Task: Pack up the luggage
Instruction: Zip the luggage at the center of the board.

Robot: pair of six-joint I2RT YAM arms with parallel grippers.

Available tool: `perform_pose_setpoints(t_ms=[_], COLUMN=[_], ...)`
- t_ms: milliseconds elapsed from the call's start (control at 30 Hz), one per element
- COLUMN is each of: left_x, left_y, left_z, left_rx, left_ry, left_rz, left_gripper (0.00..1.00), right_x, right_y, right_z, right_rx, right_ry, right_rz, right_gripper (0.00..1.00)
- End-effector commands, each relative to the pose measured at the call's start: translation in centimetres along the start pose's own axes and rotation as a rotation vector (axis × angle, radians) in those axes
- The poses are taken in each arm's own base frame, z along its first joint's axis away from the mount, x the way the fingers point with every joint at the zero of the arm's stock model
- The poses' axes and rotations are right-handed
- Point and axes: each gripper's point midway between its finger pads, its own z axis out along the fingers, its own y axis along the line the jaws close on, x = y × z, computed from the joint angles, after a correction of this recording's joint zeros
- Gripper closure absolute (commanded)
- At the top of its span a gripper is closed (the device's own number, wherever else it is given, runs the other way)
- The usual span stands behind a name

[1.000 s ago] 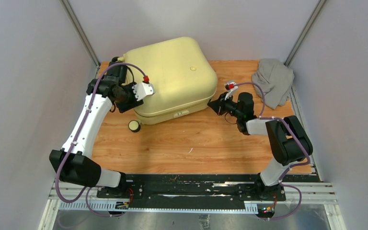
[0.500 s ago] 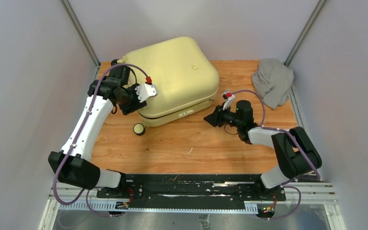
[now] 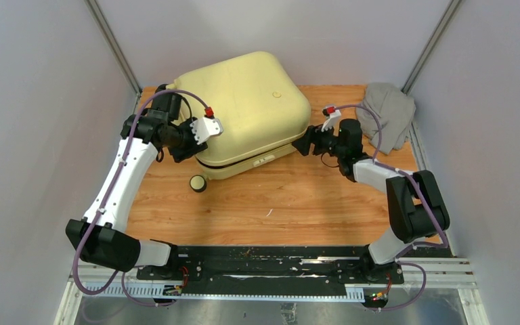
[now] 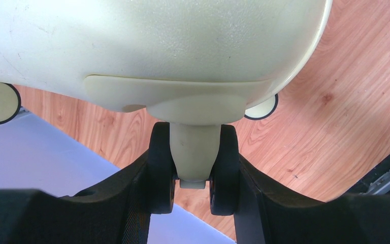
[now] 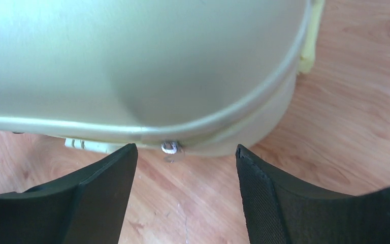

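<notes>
Luggage [image 3: 244, 108] lying flat at 11 o'clock on table [image 3: 277, 196]. Left gripper [image 4: 194, 170] pinching cream stub [image 4: 193, 145] on shell's 9 o'clock side. Right gripper [image 5: 185, 152] spread, zipper pull [image 5: 169, 148] at its 12 o'clock, just beyond fingertips

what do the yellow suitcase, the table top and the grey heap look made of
The pale yellow hard-shell suitcase is probably moulded plastic: finely pebbled, semi-matte, with soft highlights. The orange-brown table top is wood or wood-look laminate, showing grain lines and knots; which one is unclear. The crumpled grey cloth looks like soft matte fabric, lying in loose folds.
</notes>
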Motion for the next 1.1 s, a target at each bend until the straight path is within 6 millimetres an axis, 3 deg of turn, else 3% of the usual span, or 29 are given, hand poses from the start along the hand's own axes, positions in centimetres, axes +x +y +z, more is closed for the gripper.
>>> perform_pose_setpoints(t_ms=[0,200,767,1067], left_x=[-3.1,-3.0,-3.1,-3.0], left_y=[1.3,1.4,1.4,1.3], left_z=[-2.1,-2.4,-2.4,-2.3], left_rx=[-0.086,-0.098,-0.099,-0.097], left_ry=[-0.141,-0.137,-0.137,-0.136], left_rz=[0.041,0.05,0.053,0.05], left_gripper=[1.0,1.0,1.0,1.0], right_x=[-0.3,0.0,-0.6,-0.4], right_y=[0.9,0.1,0.6,1.2], right_z=[2.7,3.9,3.7,2.7], right_rx=[-0.009,0.068,0.075,0.06], right_ry=[0.024,0.038,0.003,0.001], right_rz=[-0.079,-0.131,-0.19,-0.223], right_gripper=[0.28,0.47,0.99,1.0])
